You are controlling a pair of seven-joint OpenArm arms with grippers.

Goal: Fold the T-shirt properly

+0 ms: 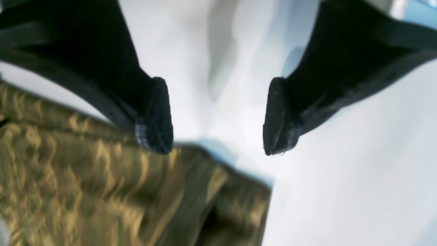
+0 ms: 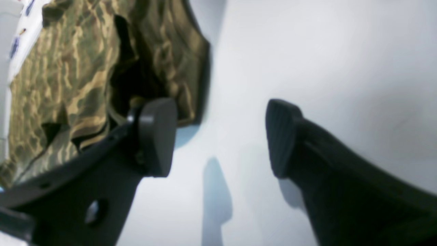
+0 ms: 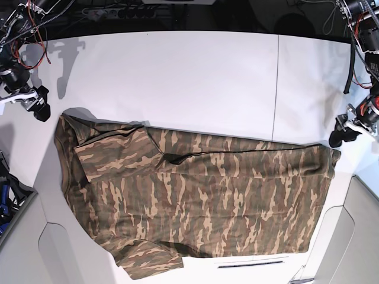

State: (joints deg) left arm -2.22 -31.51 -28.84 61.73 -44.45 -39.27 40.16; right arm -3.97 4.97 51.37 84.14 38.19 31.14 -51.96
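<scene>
The camouflage T-shirt (image 3: 207, 195) lies across the white table (image 3: 177, 77), its upper part doubled over itself along a long horizontal fold. My left gripper (image 3: 342, 133) hovers just off the shirt's upper right corner. In the left wrist view its fingers stand wide apart, nothing between them, the T-shirt (image 1: 102, 191) below and to the left. My right gripper (image 3: 38, 106) is beside the shirt's upper left corner. In the right wrist view the right gripper (image 2: 222, 136) is open over bare table, with the T-shirt (image 2: 68, 75) beyond its left finger.
A thin seam (image 3: 277, 89) runs down the table on the right side. Cables and wiring (image 3: 35, 23) hang at the back corners. Grey panels (image 3: 23, 236) flank the table's front corners, close to the shirt's lower edge.
</scene>
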